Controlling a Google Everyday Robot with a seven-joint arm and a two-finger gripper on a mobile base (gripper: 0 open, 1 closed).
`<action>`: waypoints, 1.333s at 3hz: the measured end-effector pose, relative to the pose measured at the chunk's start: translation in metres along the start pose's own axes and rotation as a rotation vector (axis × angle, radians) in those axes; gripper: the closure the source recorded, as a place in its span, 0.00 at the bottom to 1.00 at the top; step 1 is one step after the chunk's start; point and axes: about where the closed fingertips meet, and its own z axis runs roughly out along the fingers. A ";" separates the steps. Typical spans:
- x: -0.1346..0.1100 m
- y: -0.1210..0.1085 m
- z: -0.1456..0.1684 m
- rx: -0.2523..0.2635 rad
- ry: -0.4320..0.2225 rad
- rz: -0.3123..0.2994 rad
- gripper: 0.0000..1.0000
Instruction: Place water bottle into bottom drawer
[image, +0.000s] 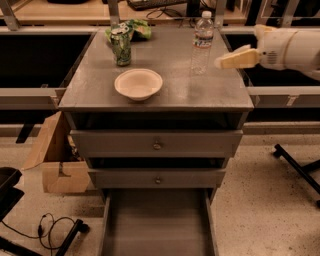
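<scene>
On the counter (215, 95), rear right: water bottle (202, 42), clear ribbed plastic, white cap, upright. Just to its right, level with its lower half and not touching it: gripper (222, 61), cream-coloured, pointing left from a white arm; it is spread wide. Counter centre: pale bowl (138, 84). Rear left: green can (121, 45), upright, with a crumpled green bag (136, 27) behind it. Below the counter: top drawer (156, 144) and middle drawer (157, 178), each with a round knob. At floor level: bottom drawer (156, 225), pulled out, a plain grey tray. Left of the cabinet: open cardboard box (52, 160).
</scene>
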 end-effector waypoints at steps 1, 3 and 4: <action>0.003 -0.007 0.060 0.039 -0.084 0.074 0.00; 0.009 -0.017 0.114 0.087 -0.152 0.146 0.00; 0.010 -0.020 0.127 0.093 -0.169 0.158 0.00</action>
